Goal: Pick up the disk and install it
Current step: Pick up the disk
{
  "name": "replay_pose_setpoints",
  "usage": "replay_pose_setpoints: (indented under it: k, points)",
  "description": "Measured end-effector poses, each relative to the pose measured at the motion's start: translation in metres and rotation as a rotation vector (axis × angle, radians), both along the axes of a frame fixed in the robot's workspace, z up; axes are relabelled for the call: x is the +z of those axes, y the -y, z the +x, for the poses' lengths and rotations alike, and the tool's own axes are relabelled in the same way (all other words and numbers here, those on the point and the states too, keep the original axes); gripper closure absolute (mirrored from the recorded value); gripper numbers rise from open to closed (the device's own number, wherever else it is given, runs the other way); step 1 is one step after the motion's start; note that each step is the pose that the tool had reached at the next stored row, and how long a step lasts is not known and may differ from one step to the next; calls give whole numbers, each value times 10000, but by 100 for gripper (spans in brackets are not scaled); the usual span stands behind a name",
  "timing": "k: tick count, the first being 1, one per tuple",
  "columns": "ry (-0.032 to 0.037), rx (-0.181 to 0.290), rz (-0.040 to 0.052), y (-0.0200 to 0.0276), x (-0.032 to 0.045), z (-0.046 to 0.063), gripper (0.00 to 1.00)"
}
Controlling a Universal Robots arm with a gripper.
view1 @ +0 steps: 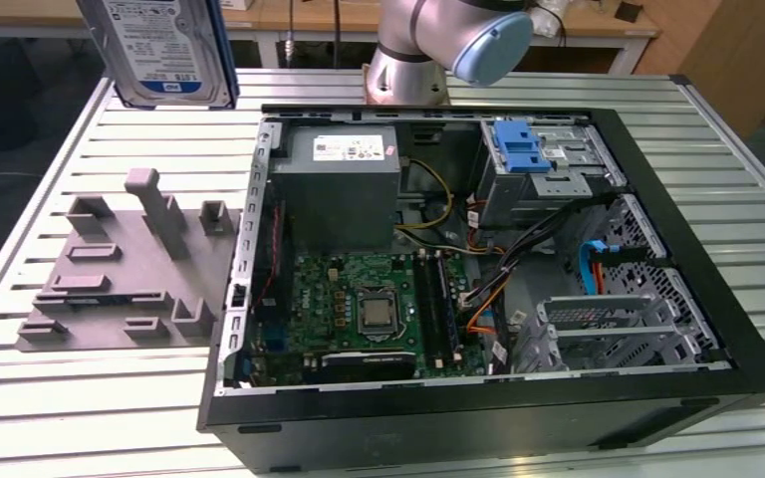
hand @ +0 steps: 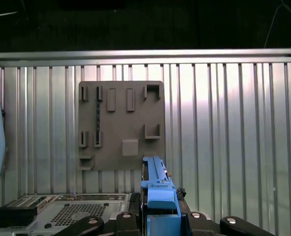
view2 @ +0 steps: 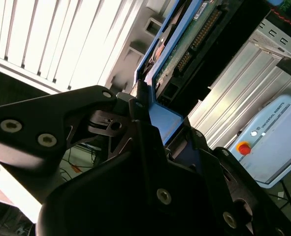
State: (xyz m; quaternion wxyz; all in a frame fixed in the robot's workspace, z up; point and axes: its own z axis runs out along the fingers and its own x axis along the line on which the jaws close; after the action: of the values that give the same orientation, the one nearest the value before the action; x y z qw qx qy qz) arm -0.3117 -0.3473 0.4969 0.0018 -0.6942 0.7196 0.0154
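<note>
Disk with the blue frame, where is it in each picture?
Exterior view: the flat silver hard drive with a blue plastic frame is up high at the exterior view's left.
Second wrist view: its green underside sticks out of the black hand.
First wrist view: an edge-on blue strip before the grey holder plate.
Shared landmark: the slatted metal table.

A slatted metal table (view1: 529,88) carries an open black computer case (view1: 489,423) lying on its side; inside it, in the exterior view, a grey power supply (view1: 340,189) with a white sticker sits just beyond the green motherboard (view1: 343,309); a blue plastic tab (view1: 522,149) lies on the metal drive bay (view1: 549,179) toward that view's right; a blue cable (view1: 590,261) runs beside a perforated cage (view1: 616,319); a grey moulded fixture plate (view1: 111,274) with upright posts rests on the table near the case, at the exterior view's left.
</note>
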Motion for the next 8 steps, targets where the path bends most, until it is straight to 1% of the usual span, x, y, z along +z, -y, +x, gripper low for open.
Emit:
replay_pose_setpoints:
  k: [8]
  points:
    - [0,0,0,0,0,57,64]
